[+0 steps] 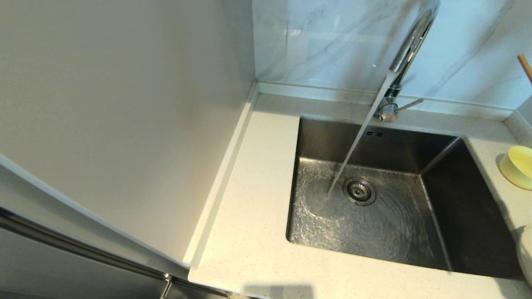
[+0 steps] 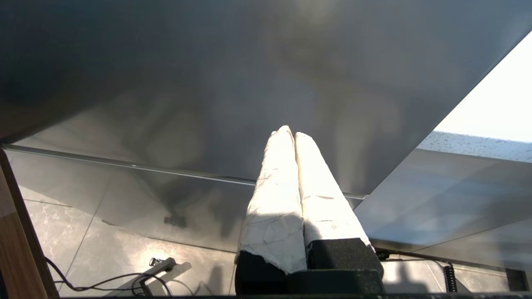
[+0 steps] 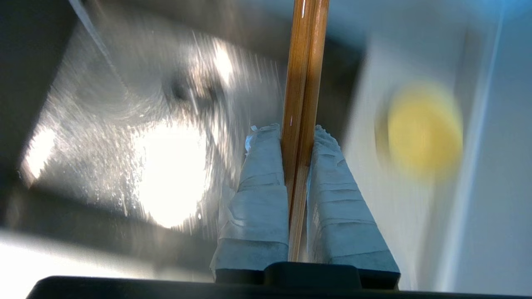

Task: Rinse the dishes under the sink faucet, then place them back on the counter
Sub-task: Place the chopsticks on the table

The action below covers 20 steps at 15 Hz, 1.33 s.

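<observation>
Counter point(image 1: 253, 199) on the left of the sink is bare speckled stone, w/ the left gripper point(image 2: 289, 135) parked above its height in front of the grey panel, fingers pressed together on nothing. Prob just kept out of the way, since it looks at cabinet fronts and floor tile.

Sink point(image 1: 449, 216) comes next, set into the counter's right half. Faucet point(image 1: 409, 50) stands at the sink's back edge, lever sticking out to the side, and water point(image 1: 353, 153) runs in a slanted stream that hits the basin floor just beside the drain strainer point(image 1: 359, 191). So the tap's on and ready for rinsing, imo.

Right gripper point(image 3: 298, 133) sits over the sink's right side, pinching a pair of thin brown wooden chopsticks point(image 3: 302, 83) between its wrapped fingers. They're held lengthwise along the fingers, which keeps them from swinging.

Yellow bowl point(image 1: 517, 166) rests on the counter at the sink's right edge, tilted. Nearer the front right corner a cream-white plate point(image 1: 525, 253) peeks in. Both look unrinsed so far, tbh.
</observation>
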{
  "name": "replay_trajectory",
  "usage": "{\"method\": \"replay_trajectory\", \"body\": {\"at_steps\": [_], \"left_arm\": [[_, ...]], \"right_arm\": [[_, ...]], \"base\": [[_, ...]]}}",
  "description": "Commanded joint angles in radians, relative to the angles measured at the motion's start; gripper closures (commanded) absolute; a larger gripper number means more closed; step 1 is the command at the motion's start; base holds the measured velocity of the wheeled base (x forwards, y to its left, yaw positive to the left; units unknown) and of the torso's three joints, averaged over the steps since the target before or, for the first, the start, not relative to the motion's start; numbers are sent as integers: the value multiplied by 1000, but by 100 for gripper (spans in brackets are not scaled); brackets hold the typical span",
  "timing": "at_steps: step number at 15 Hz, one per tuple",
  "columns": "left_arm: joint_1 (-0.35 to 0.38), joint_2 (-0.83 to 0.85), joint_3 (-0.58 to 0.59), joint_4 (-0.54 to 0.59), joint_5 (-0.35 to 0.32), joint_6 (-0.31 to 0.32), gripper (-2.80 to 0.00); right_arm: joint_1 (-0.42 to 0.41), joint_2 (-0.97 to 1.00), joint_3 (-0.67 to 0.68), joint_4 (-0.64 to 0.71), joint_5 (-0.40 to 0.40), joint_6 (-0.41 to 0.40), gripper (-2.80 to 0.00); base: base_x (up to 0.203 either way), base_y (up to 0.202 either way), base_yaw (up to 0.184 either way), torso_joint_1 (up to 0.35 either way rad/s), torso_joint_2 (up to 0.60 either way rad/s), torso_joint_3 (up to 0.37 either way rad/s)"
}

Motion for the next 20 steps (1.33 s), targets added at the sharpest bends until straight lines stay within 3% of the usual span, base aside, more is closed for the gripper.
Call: {"method": "replay_trajectory", "body": {"at_steps": [1, 2, 5, 9, 11, 13, 15, 17, 20], "left_arm": [[0, 0, 0, 0, -1, 0, 0], [0, 0, 0, 0, -1, 0, 0], [0, 0, 0, 0, 1, 0, 0], [0, 0, 0, 0, -1, 0, 0], [0, 0, 0, 0, 1, 0, 0], [0, 0, 0, 0, 1, 0, 0], [0, 0, 0, 0, 1, 0, 0], [0, 0, 0, 0, 1, 0, 0], [0, 0, 0, 0, -1, 0, 0]], "right_arm": [[-81, -25, -8, 377, -22, -36, 0], [-117, -49, 6, 453, -43, -74, 0], [-136, -76, 18, 489, -55, -124, 0], [-155, -74, 51, 569, -151, -122, 0], [-171, -51, 102, 496, -187, -73, 0], [-186, -18, 188, 343, -273, -7, 0], [-245, 15, 237, 277, -350, 15, 0], [-294, 28, 279, 266, -369, 16, 0], [-301, 40, 322, 250, -373, 12, 0]], "base": [[0, 0, 0, 0, 0, 0], [0, 0, 0, 0, 0, 0], [0, 0, 0, 0, 0, 0], [0, 0, 0, 0, 0, 0], [0, 0, 0, 0, 0, 0], [0, 0, 0, 0, 0, 0], [0, 0, 0, 0, 0, 0], [0, 0, 0, 0, 0, 0], [0, 0, 0, 0, 0, 0]]}}
